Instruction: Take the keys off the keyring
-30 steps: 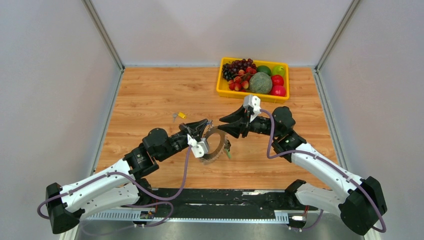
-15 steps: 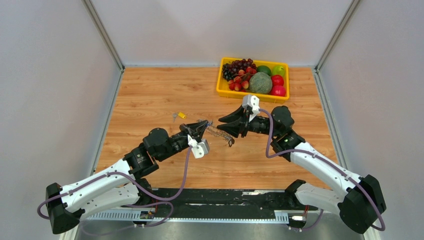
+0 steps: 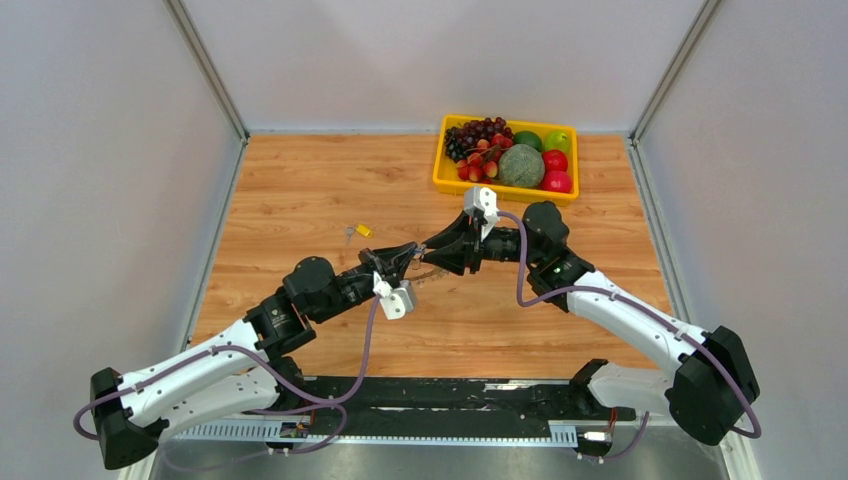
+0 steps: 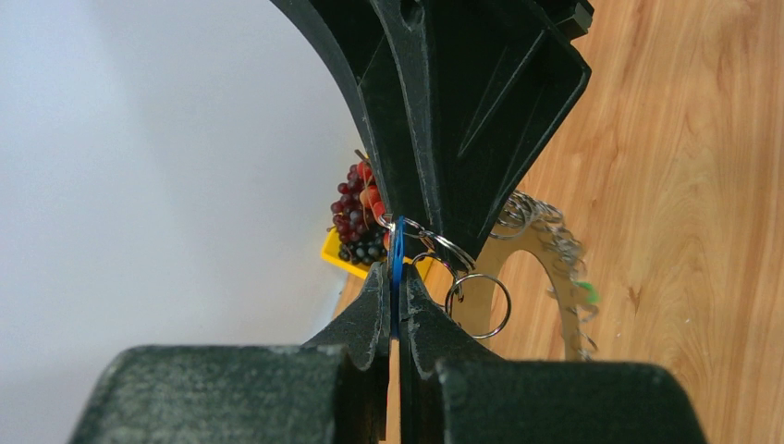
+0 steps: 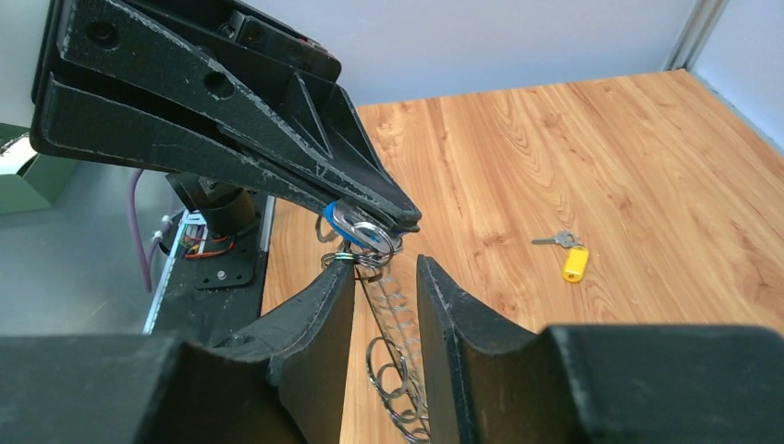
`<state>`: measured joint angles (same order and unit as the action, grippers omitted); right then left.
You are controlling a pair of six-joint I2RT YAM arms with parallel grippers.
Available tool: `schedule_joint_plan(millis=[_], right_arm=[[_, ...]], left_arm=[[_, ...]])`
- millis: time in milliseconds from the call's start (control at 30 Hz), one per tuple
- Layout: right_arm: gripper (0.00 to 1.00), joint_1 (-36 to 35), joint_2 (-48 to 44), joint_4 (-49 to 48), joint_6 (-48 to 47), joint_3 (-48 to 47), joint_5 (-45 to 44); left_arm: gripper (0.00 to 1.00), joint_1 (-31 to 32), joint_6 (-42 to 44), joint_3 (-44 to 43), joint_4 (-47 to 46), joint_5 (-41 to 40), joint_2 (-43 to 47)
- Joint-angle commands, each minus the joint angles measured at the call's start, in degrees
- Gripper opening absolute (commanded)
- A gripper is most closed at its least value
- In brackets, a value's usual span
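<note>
Closest to me, my left pincer (image 4: pixel 395 277) is pressed together on a small silver key with a blue plastic head (image 4: pixel 397 252), held above the light wooden surface (image 3: pixel 300 190). Silvery loops hang at that key. Just beyond it the flat light tan doughnut-shaped keyring (image 5: pixel 393 305) hangs edge-on, and its fringe of small loops runs below the fingers of my right pincer (image 5: pixel 384 268). Those fingers stand apart, with the keyring hanging below them; I cannot tell whether either presses on it. The two pincers meet tip to tip near the middle of the surface. Further out, to the left, a small silver key with a yellow plastic head (image 3: pixel 363 230) lies alone on the wood, well apart from the keyring. At the far edge sits a yellow plastic crate (image 3: pixel 445 186) of fruit: dark grapes, a green melon, and red and green pieces.
</note>
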<state>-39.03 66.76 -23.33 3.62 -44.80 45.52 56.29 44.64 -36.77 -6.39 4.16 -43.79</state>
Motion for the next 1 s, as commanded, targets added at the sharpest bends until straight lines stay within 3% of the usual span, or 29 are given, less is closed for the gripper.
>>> schedule_joint_plan(millis=[0,100,433,967], right_arm=[[0.35,-1.45,1.48,1.16,-2.0,-3.8,3.84],[0.31,-1.8,2.37,1.46,-2.06,-4.45,4.31],[0.0,-1.87,2.06,1.97,-2.38,-4.57,6.64],[0.0,-0.86,3.24,3.21,7.49,-7.32,-4.15]], left_arm=[[0.0,0.16,-0.43,-1.23,-4.74,0.78,1.65],[0.0,0.14,-0.43,-0.99,-5.19,0.84,1.85],[0.0,0.18,-0.09,0.23,-9.29,-3.74,2.97],[0.0,0.14,1.76,3.13,-14.06,-6.43,4.25]])
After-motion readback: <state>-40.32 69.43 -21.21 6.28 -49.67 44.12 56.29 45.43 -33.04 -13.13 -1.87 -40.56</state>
